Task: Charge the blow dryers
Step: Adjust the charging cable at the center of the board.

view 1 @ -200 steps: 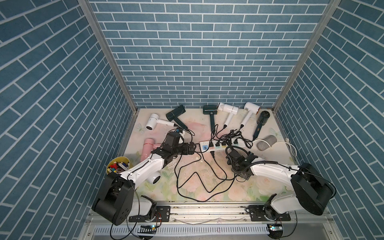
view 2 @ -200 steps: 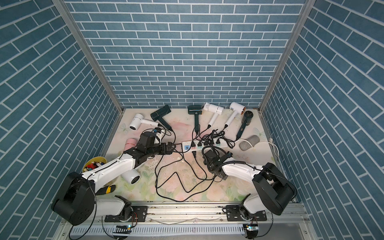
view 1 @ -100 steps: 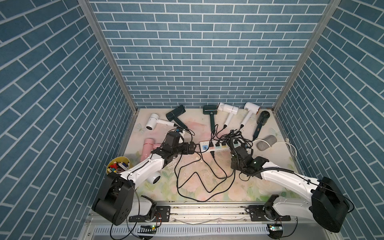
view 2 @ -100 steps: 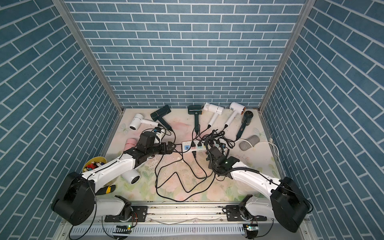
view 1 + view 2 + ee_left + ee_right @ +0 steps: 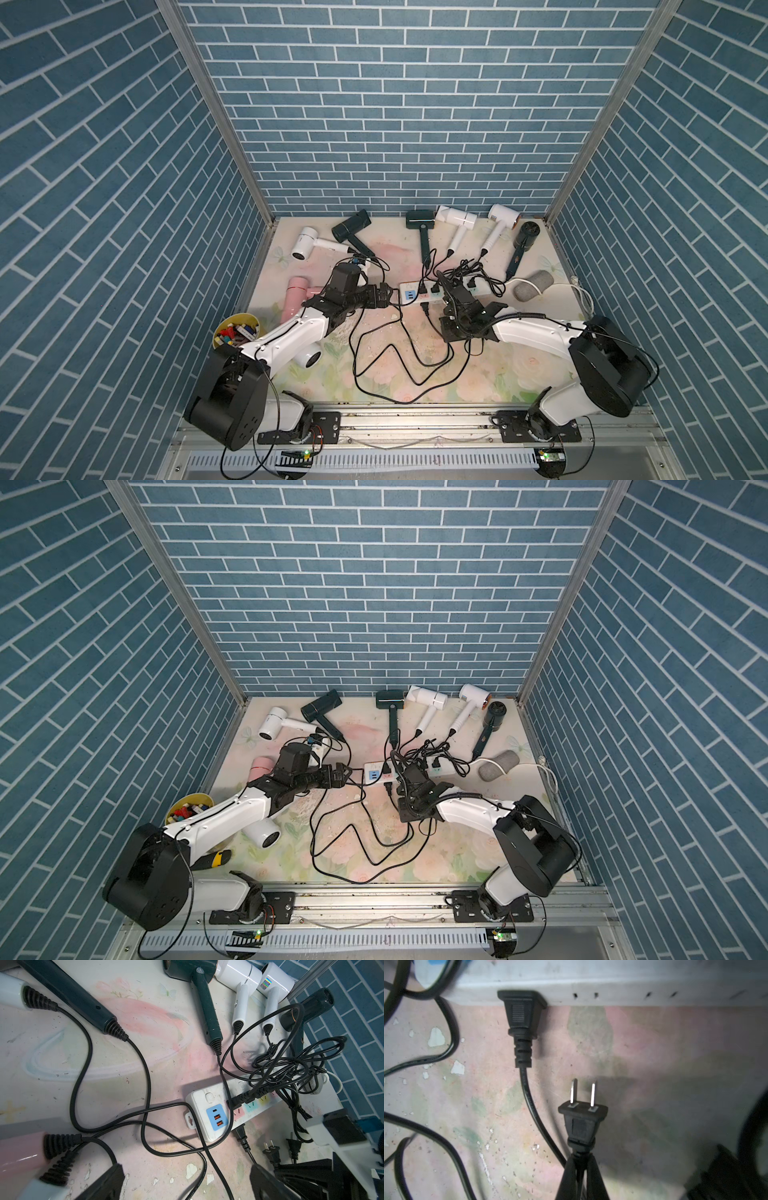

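Fingers of right gripper clenched on two-prong plug at its ribbed neck, prongs facing power strip. Left gripper spread wide, empty. Likely light, rigid plug on limp cord; firmer hold on moulded body. Blow dryers mostly along far edge of surface.

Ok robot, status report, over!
Left hand open. Right hand shut on a plug, prongs pointing at the power strip, not in yet. Another plug already in beside the free slots.
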Robot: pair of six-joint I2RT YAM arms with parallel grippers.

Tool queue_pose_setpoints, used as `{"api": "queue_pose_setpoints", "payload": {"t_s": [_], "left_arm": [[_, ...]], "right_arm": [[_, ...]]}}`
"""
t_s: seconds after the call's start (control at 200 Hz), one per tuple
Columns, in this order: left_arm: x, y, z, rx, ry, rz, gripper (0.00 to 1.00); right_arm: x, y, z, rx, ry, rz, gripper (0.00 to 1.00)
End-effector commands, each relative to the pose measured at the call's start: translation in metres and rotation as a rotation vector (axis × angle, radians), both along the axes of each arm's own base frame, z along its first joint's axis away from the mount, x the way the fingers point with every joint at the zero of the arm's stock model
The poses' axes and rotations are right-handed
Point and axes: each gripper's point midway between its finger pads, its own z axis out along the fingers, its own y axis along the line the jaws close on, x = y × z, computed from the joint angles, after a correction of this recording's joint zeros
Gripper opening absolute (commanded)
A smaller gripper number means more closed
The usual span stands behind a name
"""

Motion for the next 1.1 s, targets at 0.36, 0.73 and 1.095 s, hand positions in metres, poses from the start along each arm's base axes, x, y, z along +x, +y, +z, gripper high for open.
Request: {"api": "queue_pose_setpoints", "payload": {"t_s": [0.36,0.73,1.095], "left_arm": [[0.003,0.000,0.003,0.015,-0.010,-0.005,1.00],[0.002,0.000,0.004,0.012,-0.009,-0.006,1.00],[0.001,-0.001,0.006,0.008,-0.013,-0.009,0.99]], "right_arm": [[0.013,-0.011,0.002,-0.125,-0.022,0.001,0.37],[0.017,-0.009,0.024,-0.060,-0.087,-0.150,0.57],[0.015,-0.020,0.017,-0.163,-0.062,-0.393,0.48]]}}
